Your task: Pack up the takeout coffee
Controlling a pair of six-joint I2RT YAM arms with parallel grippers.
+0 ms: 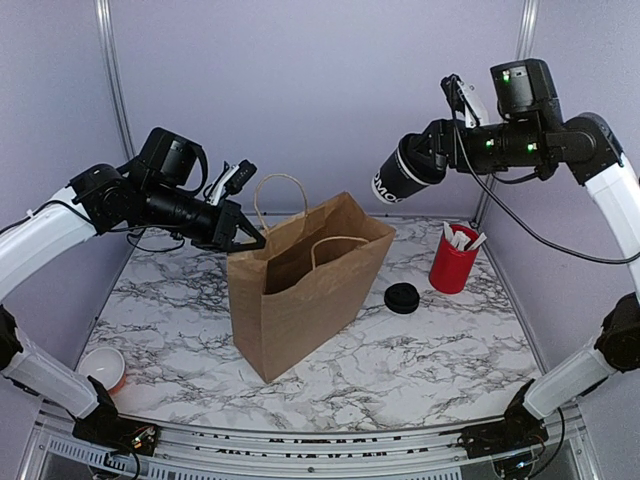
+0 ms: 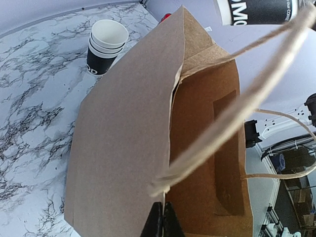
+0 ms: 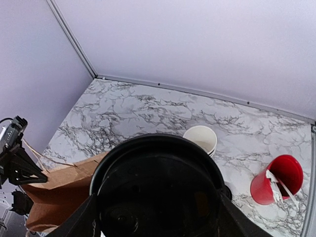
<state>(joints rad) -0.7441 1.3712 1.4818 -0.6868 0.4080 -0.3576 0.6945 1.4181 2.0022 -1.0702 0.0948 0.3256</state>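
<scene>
- Walls [image 1: 300,100]: plain lavender panels enclosing the back and both sides, with metal posts at the two rear corners
- Surface [image 1: 420,360]: white marble pattern with grey veins, carrying every free-standing item
- Paper bag [image 1: 300,290]: brown, upright at the centre, mouth open, two cord handles raised; the left wrist view shows its brown inner walls and a folded panel
- Left pincer [image 2: 160,219]: fingertips together, clamped on the bag's upper rim at its left rear corner, beside a handle root
- Takeout coffee [image 1: 398,178]: black cup with white print, held aloft on its side, narrower end toward the bag, higher than the bag's rim and to its right, not touching it
- Right pincer [image 1: 422,158]: fingers closed around the cup's wider end; the cup's dark round end fills the right wrist view
- Stack of cups [image 2: 106,47]: black, white inside, upright behind the bag
- Red cup [image 1: 453,265]: upright right of the bag, holding white sachets [image 1: 462,238]
- Second red cup [image 1: 100,368]: white inside, near the left arm's base
- Black lid [image 1: 402,298]: flat between bag and red cup
</scene>
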